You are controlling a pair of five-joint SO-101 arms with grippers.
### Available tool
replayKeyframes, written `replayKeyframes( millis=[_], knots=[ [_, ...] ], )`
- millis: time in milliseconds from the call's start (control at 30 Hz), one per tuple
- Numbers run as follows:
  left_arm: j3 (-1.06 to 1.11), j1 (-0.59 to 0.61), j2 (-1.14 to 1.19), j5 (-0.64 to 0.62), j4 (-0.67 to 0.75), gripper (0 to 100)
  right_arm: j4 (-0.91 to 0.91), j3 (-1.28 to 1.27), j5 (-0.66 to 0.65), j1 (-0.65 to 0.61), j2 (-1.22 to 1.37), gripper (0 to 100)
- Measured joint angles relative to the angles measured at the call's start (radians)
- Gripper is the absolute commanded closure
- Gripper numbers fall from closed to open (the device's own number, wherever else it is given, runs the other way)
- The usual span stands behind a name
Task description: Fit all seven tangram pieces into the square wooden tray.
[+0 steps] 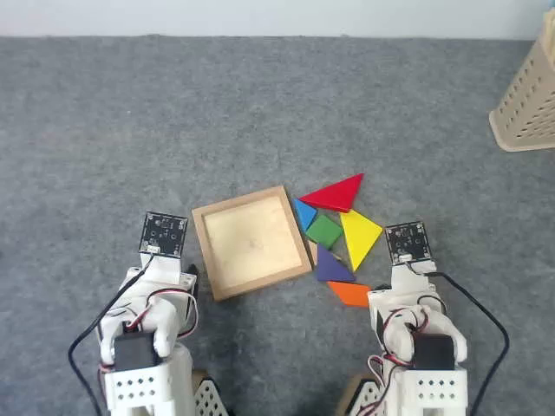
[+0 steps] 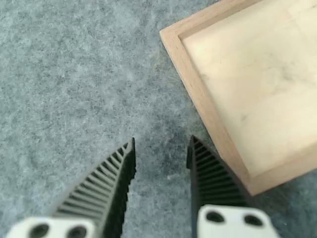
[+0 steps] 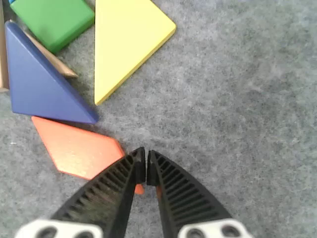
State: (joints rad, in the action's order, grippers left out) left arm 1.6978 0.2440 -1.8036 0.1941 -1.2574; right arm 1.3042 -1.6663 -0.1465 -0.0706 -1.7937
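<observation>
Right wrist view is showing the right gripper [image 3: 146,152] with its jaws pressed together and nothing between them. It is hanging over the near corner of the orange parallelogram [image 3: 79,151], which is lying flat on the grey surface [image 3: 237,99]. Just beyond that piece, further out from the tips, the indigo triangle [image 3: 39,84] is sitting almost against it, with the yellow triangle [image 3: 124,44] and green square [image 3: 52,20] lying past that. A tan sliver [image 3: 57,64] is peeking out beside the indigo triangle; it may be the seventh piece, but I cannot tell. The red triangle [image 1: 336,196] and blue piece [image 1: 303,213] are lying farthest from this gripper, the blue one just beside the wooden tray [image 1: 238,204].

The left gripper [image 2: 162,141] is hanging with its jaws spread over bare surface, with the tray's corner sitting just ahead of its tips, towards the other arm. The tray is holding nothing, so the task is looking barely begun.

The orange piece, being closest to the right gripper, is looking like the sensible first pick. Doing it well is calling for spreading the jaws first. They should then be coming down straddling the parallelogram across its narrow width, clear of the indigo neighbour, and closing on two parallel edges so the thin piece is not twisting out. The pieces are lying low, so the tips should be reaching right down to the surface.
</observation>
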Motion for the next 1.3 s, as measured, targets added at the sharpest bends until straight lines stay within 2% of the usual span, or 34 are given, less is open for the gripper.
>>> replayKeyframes(
  millis=[1067,1300],
  knots=[
    [0.000,0.000,0.000,0.000,0.000,83,0.000,0.000,0.000,0.000,0.000,99.2],
    [0.000,0.000,0.000,0.000,0.000,83,-0.155,0.000,-0.009,-0.031,0.000,99.2]
  ],
)
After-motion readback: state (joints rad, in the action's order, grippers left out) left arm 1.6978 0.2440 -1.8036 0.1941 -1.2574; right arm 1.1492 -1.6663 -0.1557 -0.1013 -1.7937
